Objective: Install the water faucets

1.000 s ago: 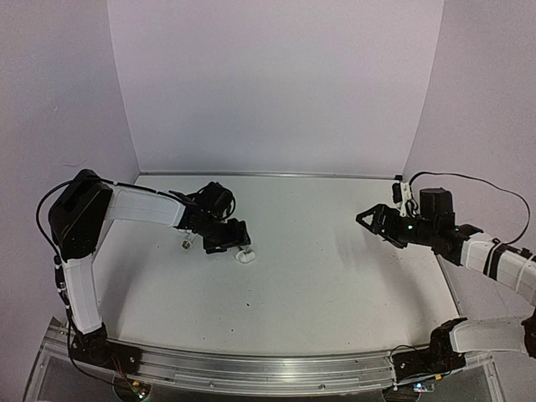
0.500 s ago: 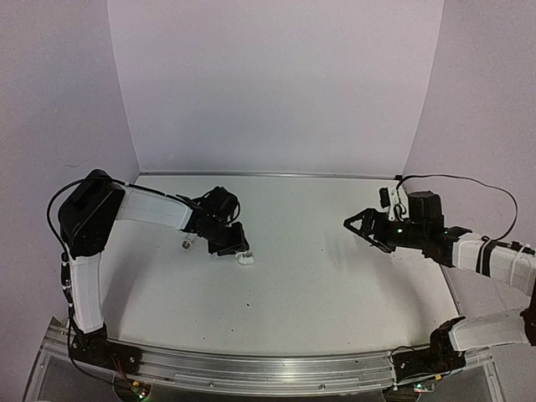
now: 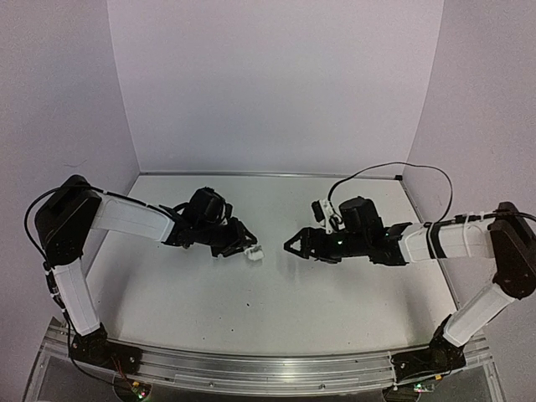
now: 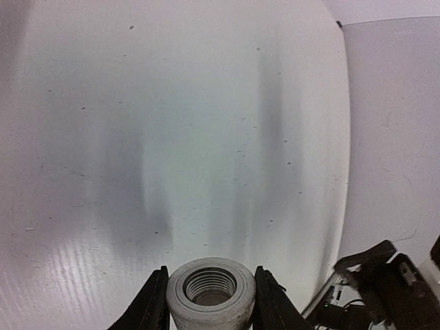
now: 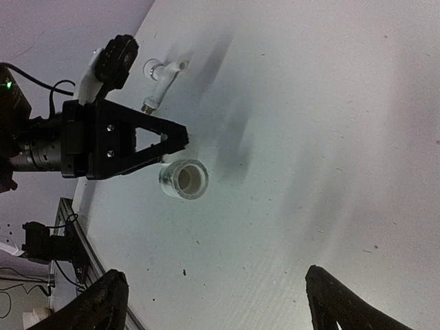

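Two fingers [image 5: 103, 302] of our right gripper [image 3: 293, 245] are standing wide apart at the near edge of the right wrist view, released, gripping and touching nothing. Straight ahead of them, apart from both, the held part [image 5: 183, 179] is showing us its round open mouth. So its axis is running out of the left gripper [image 3: 244, 246] and almost directly at our right jaws. In the top view the two grippers are facing each other nose to nose over the middle of the table [image 5: 330, 103], with the white piece between them.

Our left jaws are clenched on that piece. In the left wrist view the pads are pressing its sides, and the threaded bore is pointing back towards the wrist.

Farther off, beyond the left gripper as the right wrist sees it, the loose part [image 5: 162, 77] is lying flat on the table. It is a bent white body with its silvery end turned towards the left gripper, its long axis running roughly away from us.

We are judging the coming move to hinge on the held part — the left arm is nearer the loose part but its jaws are full. Our empty right jaws would need to close on the held part and take it over from the left gripper.
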`<action>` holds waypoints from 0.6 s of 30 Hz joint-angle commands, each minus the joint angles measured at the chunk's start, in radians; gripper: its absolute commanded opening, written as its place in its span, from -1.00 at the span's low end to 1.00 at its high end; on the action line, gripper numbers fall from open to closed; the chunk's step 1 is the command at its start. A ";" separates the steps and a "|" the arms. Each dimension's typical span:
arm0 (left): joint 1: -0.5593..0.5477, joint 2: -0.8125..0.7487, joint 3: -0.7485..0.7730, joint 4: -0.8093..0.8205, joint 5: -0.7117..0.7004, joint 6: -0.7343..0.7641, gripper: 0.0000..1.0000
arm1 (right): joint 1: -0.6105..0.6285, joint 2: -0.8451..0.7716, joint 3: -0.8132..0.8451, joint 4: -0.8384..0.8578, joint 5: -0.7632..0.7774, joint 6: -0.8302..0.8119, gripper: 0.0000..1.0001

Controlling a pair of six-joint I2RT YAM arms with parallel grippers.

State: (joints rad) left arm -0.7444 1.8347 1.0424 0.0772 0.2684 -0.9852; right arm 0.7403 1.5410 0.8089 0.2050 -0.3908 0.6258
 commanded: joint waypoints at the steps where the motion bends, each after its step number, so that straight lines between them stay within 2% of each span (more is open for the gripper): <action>1: -0.030 -0.086 -0.038 0.243 0.043 -0.125 -0.90 | 0.072 0.106 0.064 0.203 0.010 0.067 0.75; 5: -0.043 -0.111 -0.048 0.245 0.007 -0.073 -0.96 | 0.078 0.146 0.100 0.194 0.007 0.066 0.71; 8: -0.045 -0.149 -0.084 0.246 -0.013 -0.090 -1.00 | 0.077 0.144 0.089 0.194 0.017 0.048 0.71; 14: -0.070 -0.168 -0.113 0.336 0.008 -0.194 -1.00 | 0.113 0.209 0.072 0.439 -0.038 0.059 0.39; 17: -0.076 -0.165 -0.130 0.391 0.016 -0.240 -1.00 | 0.135 0.223 0.078 0.477 0.001 0.045 0.32; 18: -0.078 -0.164 -0.134 0.403 0.018 -0.254 -1.00 | 0.138 0.221 0.074 0.484 0.025 0.046 0.24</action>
State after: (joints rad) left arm -0.8104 1.7126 0.9245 0.3458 0.2771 -1.1576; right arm 0.8547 1.7535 0.8650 0.5518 -0.4065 0.6834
